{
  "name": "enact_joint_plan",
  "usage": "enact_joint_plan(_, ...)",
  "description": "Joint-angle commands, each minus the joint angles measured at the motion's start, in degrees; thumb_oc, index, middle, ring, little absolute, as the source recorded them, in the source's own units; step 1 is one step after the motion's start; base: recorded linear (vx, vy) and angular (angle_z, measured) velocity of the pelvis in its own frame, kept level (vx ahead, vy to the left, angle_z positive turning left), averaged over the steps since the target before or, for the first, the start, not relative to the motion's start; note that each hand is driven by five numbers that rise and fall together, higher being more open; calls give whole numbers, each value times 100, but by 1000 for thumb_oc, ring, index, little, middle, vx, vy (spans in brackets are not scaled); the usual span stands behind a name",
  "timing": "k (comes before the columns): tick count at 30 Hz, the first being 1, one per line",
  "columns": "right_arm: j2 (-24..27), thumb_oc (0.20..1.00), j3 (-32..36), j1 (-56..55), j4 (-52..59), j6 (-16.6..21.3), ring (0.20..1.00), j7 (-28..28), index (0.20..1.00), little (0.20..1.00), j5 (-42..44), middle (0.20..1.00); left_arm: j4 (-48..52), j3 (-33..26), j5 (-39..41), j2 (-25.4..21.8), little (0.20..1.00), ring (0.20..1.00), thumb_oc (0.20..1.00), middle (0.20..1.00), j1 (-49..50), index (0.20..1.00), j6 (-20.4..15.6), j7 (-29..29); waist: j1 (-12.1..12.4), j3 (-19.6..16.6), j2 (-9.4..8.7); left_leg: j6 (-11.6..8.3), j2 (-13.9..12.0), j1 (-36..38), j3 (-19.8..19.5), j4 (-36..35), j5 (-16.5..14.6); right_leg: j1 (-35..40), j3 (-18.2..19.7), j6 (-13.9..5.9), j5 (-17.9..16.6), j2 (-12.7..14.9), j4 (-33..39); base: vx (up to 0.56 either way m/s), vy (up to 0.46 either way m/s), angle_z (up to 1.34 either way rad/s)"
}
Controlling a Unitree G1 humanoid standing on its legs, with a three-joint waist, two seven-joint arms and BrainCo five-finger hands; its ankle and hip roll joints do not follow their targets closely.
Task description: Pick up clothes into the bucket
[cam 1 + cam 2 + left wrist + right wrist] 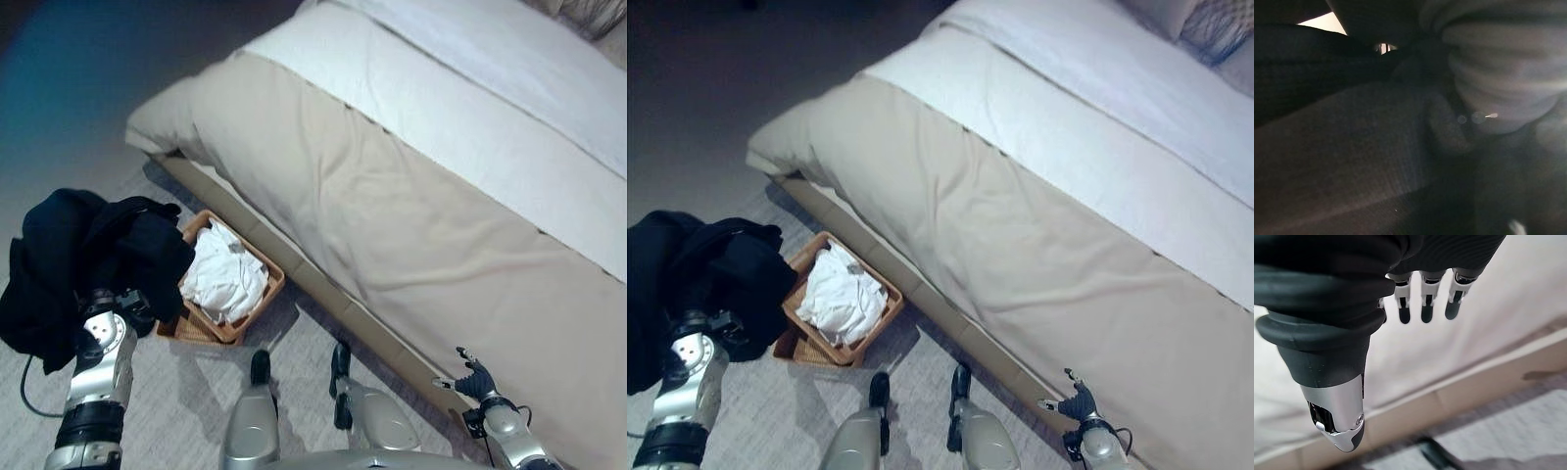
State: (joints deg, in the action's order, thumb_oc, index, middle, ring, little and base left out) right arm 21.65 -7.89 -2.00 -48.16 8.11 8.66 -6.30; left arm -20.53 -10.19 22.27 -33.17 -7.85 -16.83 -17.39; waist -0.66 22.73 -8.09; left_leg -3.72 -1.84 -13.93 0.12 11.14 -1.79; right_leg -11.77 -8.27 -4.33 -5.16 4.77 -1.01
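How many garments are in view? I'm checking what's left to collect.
2: a white garment lying in the basket beside the bed, and a black garment draped over the left hand. More may be hidden underneath.

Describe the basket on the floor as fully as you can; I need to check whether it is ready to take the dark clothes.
The basket is a shallow, rectangular tray of brown woven wicker, resting tilted on a second wicker basket on the grey carpet close beside the bed base. A crumpled white garment fills most of it, rising above the rim. The bundle of dark clothes raised on the left hand hangs over its near left corner, hiding that edge.
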Motion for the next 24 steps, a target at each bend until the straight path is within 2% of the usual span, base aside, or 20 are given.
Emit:
enact_joint_plan(1, 282, 1000, -378, 136, 290, 157, 1000, 76, 1000, 1000, 138, 1000, -130, -23, 186, -519, 200, 200, 200, 200, -501, 200, -347, -102, -122, -70, -224, 115, 135, -544, -430, 861, -379, 6, 199, -365, 60, 324, -302, -91, 20, -11)
enact_joint_plan(2, 275, 1000, -373, 145, 283, 160, 1000, 77, 1000, 1000, 139, 1000, -143, -13, 189, -528, 200, 200, 200, 200, -520, 200, -351, -102, -119, -84, -223, 115, 132, -584, -432, 886, -386, -24, 199, -365, 59, 321, -310, -125, 30, -15)
enact_joint_plan(4, 274, 1000, -481, 236, 435, 211, 1000, 107, 1000, 1000, 220, 1000, -512, 142, 187, -864, 200, 200, 200, 200, -978, 200, -332, -253, -213, 86, -400, 111, 114, -989, -435, 1057, -382, -327, 269, -390, -44, 317, -271, -131, 32, -15)
enact_joint_plan(6, 263, 1000, -516, 263, 444, 228, 1000, 129, 1000, 1000, 251, 1000, -621, 215, 174, -967, 200, 200, 200, 200, -1127, 200, -320, -293, -206, 155, -425, 103, 75, -1067, -414, 1131, -433, -382, 284, -401, -67, 294, -262, -72, 39, -6)
enact_joint_plan(7, 271, 1000, -561, 339, 567, 258, 1000, 170, 1000, 1000, 324, 1000, -729, 315, 153, -1175, 200, 200, 200, 200, -1376, 200, -303, -387, -274, 292, -534, 112, 96, -1290, -387, 1209, -382, -577, 308, -433, -148, 319, -234, -81, 63, -9)
enact_joint_plan(9, 265, 1000, -579, 377, 582, 270, 1000, 198, 1000, 1000, 364, 1000, -827, 388, 144, -1292, 200, 200, 200, 200, -1523, 200, -286, -433, -257, 368, -550, 113, 58, -1404, -354, 1345, -456, -663, 332, -440, -166, 280, -245, -57, 56, -11)
enact_joint_plan(13, 277, 1000, -647, 533, 835, 347, 1000, 298, 1000, 1000, 531, 1000, -1214, 721, 176, -1717, 200, 200, 200, 200, -2160, 200, -218, -540, -329, 701, -700, 135, 58, -1911, -338, 1628, -501, -1076, 366, -501, -294, 277, -261, -58, 56, -12)
enact_joint_plan(24, 370, 1000, -731, 728, 1135, 473, 1000, 483, 1000, 1000, 839, 1000, -1981, 1308, 410, -2067, 200, 200, 200, 200, -3114, 200, -91, -597, -561, 707, -861, 193, 93, -2957, -302, 2191, -703, -1907, 358, -588, -463, 241, -218, -1, 28, -2)
